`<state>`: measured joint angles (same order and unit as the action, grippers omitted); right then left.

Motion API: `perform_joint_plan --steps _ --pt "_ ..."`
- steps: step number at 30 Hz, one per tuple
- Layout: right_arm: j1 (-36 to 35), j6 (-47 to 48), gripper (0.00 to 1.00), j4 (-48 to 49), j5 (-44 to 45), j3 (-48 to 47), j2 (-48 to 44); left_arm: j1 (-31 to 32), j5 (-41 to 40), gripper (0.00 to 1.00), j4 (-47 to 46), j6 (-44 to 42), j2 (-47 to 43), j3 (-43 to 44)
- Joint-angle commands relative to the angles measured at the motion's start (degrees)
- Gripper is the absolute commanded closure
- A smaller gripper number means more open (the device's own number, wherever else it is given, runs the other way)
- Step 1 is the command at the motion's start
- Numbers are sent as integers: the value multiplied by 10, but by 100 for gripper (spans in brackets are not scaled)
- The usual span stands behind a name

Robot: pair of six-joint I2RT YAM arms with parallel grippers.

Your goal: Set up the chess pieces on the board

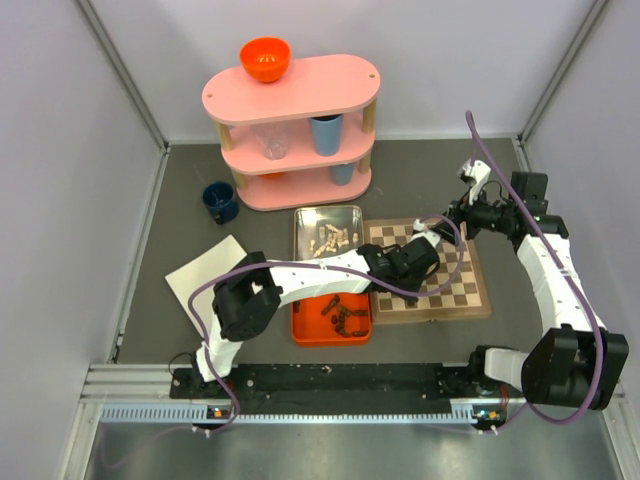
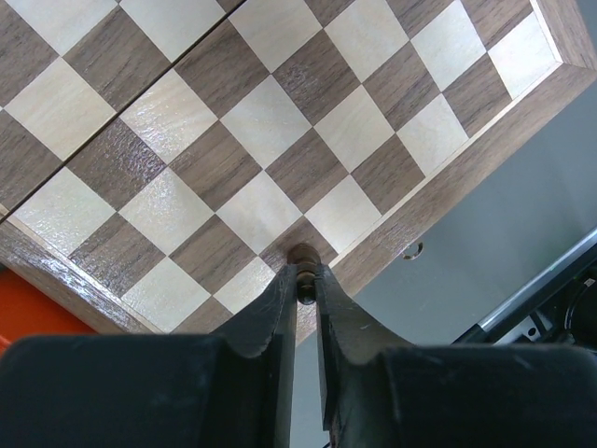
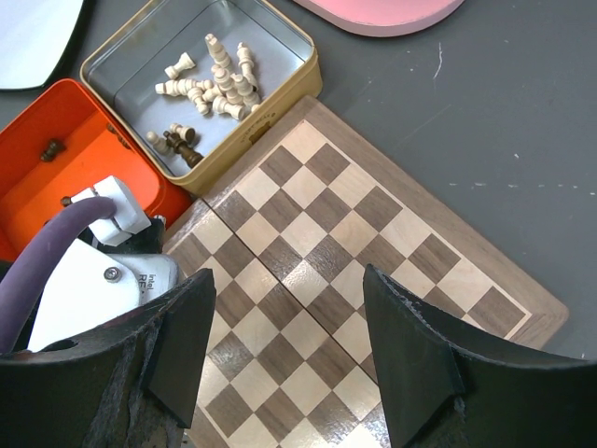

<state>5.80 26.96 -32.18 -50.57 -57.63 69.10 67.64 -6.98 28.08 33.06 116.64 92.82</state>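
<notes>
Over an edge row of the chessboard point(image 1: 462, 291), right by its brown wood border, the left gripper point(image 2: 303, 276) has its jaws clamped on a small dark brown chess piece point(image 2: 302, 255). The round top of that piece shows just past the fingertips, above a dark square. Whether its base touches the wood cannot be told from the wrist view. Every square that shows on the board is bare.

Above the board's far side, the right gripper point(image 3: 287, 280) hangs with its jaws wide apart and nothing between them.

Touching the board's left far corner sits a square silver tin point(image 3: 309, 69). It holds a loose heap of cream chess pieces point(image 3: 220, 80) and one dark piece point(image 3: 184, 149) at its board-side corner. Just left of the board and against the tin's near wall lies an orange tray point(image 1: 308, 333), with several more dark pieces point(image 1: 345, 312) scattered in it.

Board, tin and tray all rest on the grey bench point(image 1: 180, 180). A pink tiered shelf point(image 1: 300, 90) stands well beyond the board.
</notes>
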Motion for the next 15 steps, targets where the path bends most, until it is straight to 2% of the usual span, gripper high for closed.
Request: perform_joint_plan --steps 1,12,15 --pt "3 -1 35 12 -25 -12 -1 5 1 82 -7 -8 8 23" --pt "4 0 35 11 -29 -13 0 7 4 70 -6 -9 9 26" --pt "4 -1 35 10 -29 -13 1 7 7 63 -6 -8 9 29"
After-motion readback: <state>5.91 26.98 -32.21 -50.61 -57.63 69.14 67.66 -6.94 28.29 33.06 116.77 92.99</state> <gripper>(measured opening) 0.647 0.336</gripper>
